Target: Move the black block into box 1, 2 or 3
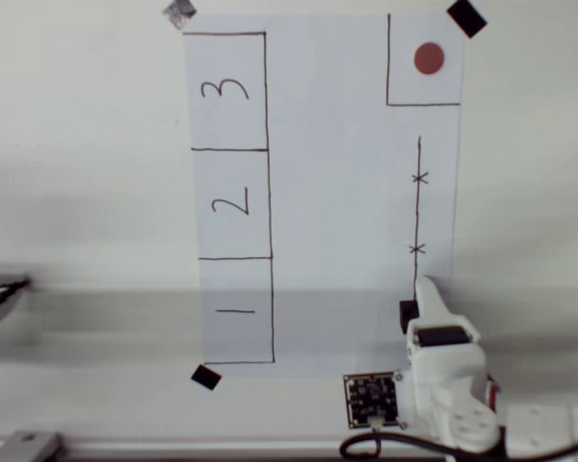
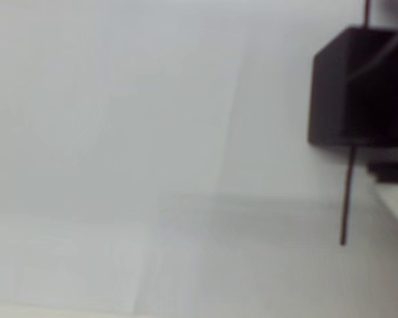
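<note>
Black and matte, the block (image 1: pixel 407 314) sits on the paper (image 1: pixel 328 192) at the lower end of the pen line (image 1: pixel 417 212), right against the left side of your white gripper (image 1: pixel 426 289) in the overhead view; the wrist view puts the block (image 2: pixel 358 86) at the right edge, over that line (image 2: pixel 346 199). You cannot tell from either view how wide the fingers stand or whether they hold it. Boxes 3 (image 1: pixel 225 91), 2 (image 1: pixel 231 204) and 1 (image 1: pixel 236 310) hold nothing but their numerals, well left of the block.

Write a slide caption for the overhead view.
White arm's hand at the black block beside the pen line, boxes 1, 2 and 3 across the paper.
</note>
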{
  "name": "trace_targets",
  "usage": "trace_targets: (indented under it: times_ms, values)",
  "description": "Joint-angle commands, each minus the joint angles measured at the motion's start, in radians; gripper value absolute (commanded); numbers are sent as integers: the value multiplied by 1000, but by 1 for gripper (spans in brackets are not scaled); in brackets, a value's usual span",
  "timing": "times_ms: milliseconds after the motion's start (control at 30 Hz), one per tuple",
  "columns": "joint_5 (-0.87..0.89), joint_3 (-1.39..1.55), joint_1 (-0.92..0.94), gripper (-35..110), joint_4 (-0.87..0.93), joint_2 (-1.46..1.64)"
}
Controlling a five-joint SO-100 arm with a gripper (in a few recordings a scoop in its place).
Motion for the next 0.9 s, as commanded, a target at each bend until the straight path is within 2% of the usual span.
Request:
trace_targets:
  times_ms: [0,533,600,700,867]
  values:
    - [21,-17,-15,23,-5,100]
    - [26,-31,-8,23,-14,100]
    - [31,-32,-8,18,-17,100]
    - [46,-38,-8,2,-18,101]
    - [75,-44,-5,0,-34,124]
